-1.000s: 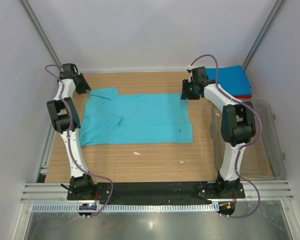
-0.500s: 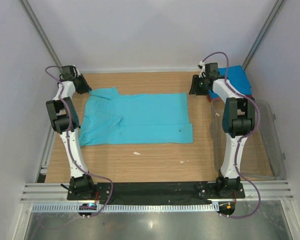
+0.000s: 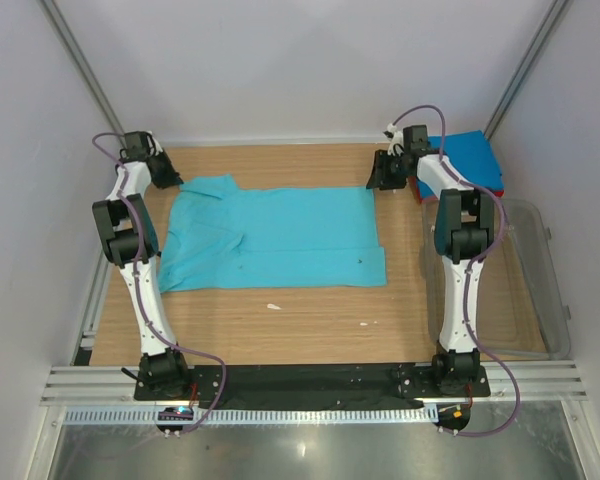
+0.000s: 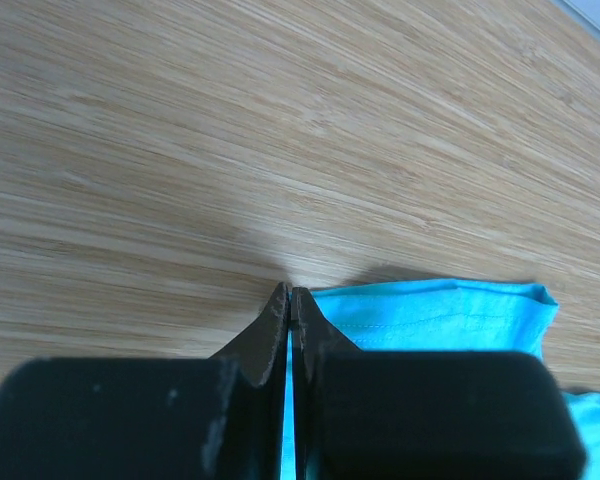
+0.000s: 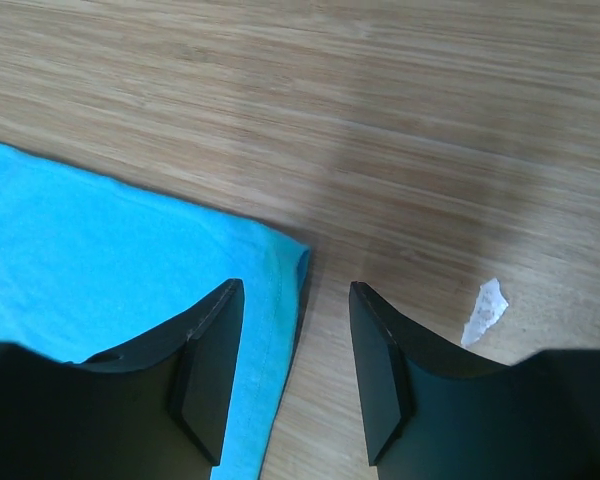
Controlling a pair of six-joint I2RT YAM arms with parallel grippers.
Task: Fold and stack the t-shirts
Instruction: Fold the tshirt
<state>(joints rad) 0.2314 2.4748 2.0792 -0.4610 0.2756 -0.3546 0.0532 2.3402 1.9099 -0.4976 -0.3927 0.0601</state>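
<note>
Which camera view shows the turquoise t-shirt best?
Top external: the turquoise t-shirt lies spread out on the table, seen whole. Left wrist shows only a hemmed edge pinched in the shut left tool; right wrist shows only one corner at the open right tool.

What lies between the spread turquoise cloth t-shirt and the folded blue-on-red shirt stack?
The top view shows only the right gripper, open, over bare wooden table, at the turquoise t-shirt's far corner, short of the folded stack.
</note>
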